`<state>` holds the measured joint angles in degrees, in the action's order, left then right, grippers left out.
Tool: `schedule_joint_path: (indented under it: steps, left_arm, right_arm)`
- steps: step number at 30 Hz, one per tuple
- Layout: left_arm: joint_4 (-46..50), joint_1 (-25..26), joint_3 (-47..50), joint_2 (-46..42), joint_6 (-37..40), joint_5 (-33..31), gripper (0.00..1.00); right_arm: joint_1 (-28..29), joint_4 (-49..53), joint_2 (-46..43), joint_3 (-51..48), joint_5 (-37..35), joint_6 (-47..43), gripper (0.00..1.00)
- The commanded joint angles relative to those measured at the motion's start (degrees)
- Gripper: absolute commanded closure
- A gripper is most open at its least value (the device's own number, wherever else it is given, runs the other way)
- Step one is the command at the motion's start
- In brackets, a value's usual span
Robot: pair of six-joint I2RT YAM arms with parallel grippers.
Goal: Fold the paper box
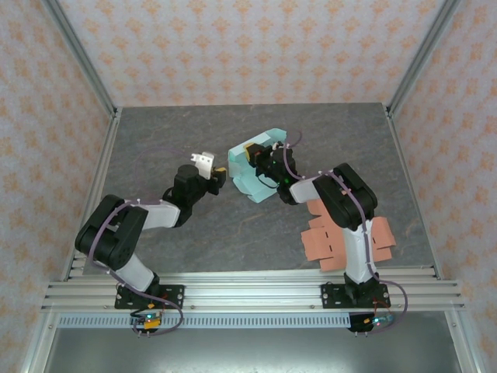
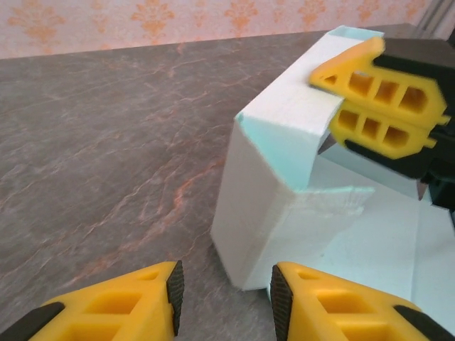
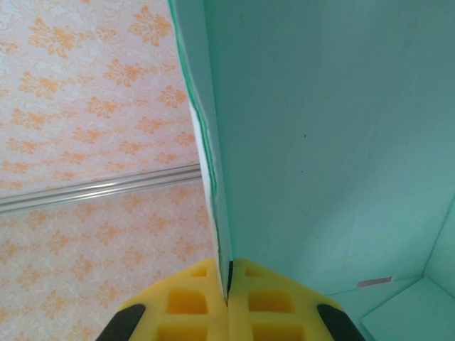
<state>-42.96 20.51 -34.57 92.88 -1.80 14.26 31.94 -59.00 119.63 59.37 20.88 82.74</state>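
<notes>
**Right hand (image 1: 260, 158) clamps the paper box (image 1: 247, 185); left hand (image 1: 220, 177) hangs open**

Clenched on the mint box's upright wall, the right hand holds it by its top edge. The left arm (image 1: 155, 214) stretches low and forward, its hand released, fingers (image 2: 334, 305) apart just beside the box's near corner.

Obs: pale mint-green paper box (image 1: 248, 183), partly folded, open side up, side walls raised. One wall's top edge clamped in right tool (image 3: 229, 275); a corner just ahead of left tool (image 2: 225, 293).
</notes>
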Motion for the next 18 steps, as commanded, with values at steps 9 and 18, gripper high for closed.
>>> schedule_joint_path:
  steps: [9, 18]
  left_arm:
    - [-0.50, 2.89, -7.36, 6.23, 1.82, 5.58, 0.62]
    - [0.08, 3.69, -6.58, 5.45, 1.84, 3.08, 0.63]
  right_arm:
    - [-0.27, -2.09, -0.54, -1.36, 0.87, 0.01, 0.96]
    - [-1.00, -1.52, -1.26, -1.80, 1.86, 0.04, 0.96]
